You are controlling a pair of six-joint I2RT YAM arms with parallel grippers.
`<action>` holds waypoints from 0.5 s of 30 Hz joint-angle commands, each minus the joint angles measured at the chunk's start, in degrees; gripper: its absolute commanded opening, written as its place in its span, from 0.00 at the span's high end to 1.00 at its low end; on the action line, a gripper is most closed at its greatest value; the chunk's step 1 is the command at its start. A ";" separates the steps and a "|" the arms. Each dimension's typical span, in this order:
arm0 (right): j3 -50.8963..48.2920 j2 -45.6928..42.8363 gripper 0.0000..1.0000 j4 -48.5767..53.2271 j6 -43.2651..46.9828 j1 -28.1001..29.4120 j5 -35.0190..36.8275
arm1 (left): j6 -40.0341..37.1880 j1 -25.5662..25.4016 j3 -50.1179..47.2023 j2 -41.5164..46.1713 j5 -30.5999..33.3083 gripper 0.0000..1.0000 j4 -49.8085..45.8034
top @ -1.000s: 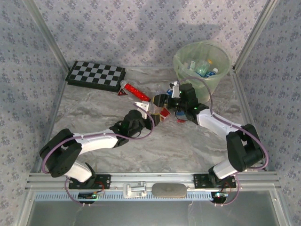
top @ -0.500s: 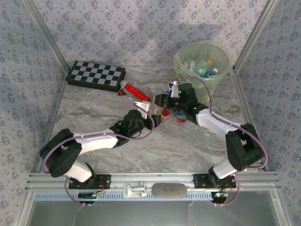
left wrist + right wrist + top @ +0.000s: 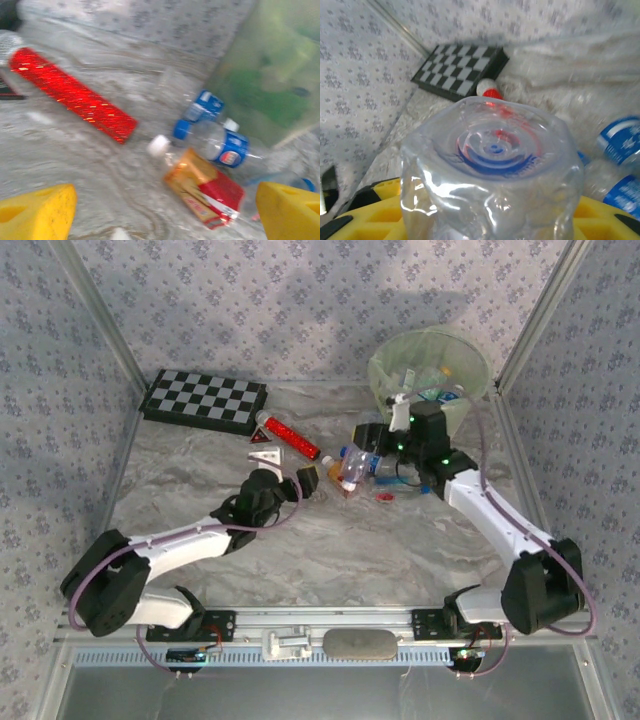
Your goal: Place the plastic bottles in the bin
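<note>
My right gripper clamped on a clear bottle, a lift over the bin rim looks next; my left gripper gapes empty.

One clear bottle is held; blue-labelled bottles lie beside the pale green bin.

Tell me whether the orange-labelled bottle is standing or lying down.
Lying down: the bottle rests on its side on the table.

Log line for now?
left end effector: open | right end effector: shut on clear plastic bottle | round pale green plastic bin: bottles inside | orange-labelled plastic bottle: lying loose
</note>
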State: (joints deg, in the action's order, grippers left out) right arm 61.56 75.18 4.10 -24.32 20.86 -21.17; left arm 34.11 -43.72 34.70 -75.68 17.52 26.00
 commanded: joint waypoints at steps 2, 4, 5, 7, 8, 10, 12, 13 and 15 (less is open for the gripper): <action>8.19 -3.97 0.50 7.39 7.06 -2.70 2.25 | 3.78 3.38 -1.33 3.01 3.42 0.06 -5.58; 11.40 -4.76 0.50 8.12 9.02 -3.87 1.85 | 4.75 4.76 -2.02 3.88 3.68 0.04 -6.48; 13.01 -4.98 0.50 8.51 10.16 -4.38 1.95 | 5.14 5.32 -2.45 4.36 3.72 0.04 -6.71; 17.15 -4.80 0.50 10.35 12.36 -5.30 3.04 | 5.86 6.23 -3.05 4.91 3.75 0.04 -6.79; 19.36 -4.55 0.50 11.37 13.50 -5.70 3.87 | 6.18 6.52 -3.17 5.11 3.61 0.04 -6.84; 22.79 -4.09 0.50 12.30 15.75 -6.48 6.06 | 6.64 6.73 -3.41 5.19 3.55 0.04 -7.04; 25.16 -3.77 0.50 11.50 17.24 -7.58 8.47 | 7.01 6.72 -3.41 4.86 3.19 0.03 -7.01; 25.91 -3.51 0.50 10.96 17.53 -8.25 9.19 | 7.15 6.72 -3.41 4.65 3.01 0.03 -6.93; 27.52 -2.96 0.50 9.38 17.64 -10.15 10.27 | 7.51 6.72 -3.32 4.15 2.53 0.01 -6.84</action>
State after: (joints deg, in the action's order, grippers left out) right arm 86.41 71.42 13.56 -9.76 12.71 -14.70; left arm 40.21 -37.15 31.57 -71.68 20.34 19.38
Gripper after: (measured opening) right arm 0.498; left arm 0.977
